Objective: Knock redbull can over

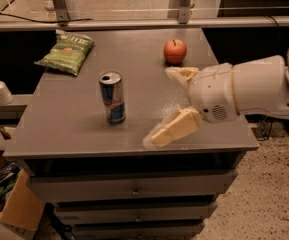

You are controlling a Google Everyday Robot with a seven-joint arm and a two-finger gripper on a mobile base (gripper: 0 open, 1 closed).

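End effector (160,106) hangs over the bench (64,131), fingers spread wide, holding nothing. Redbull can (112,98) stands upright just ahead of the fingertips, untouched. Judged light, rigid, slim and easily tipped. Contact is best made high on its side.

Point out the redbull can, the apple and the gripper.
redbull can (113,98): camera view, middle of its side.
apple (175,51): camera view, its front face.
gripper (160,106): camera view, midway between its open fingers, right of the can.

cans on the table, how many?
1. The slim blue-and-silver metal redbull can stands upright, left of centre. The pincer is open just right of it, not touching. The white arm may hide more.
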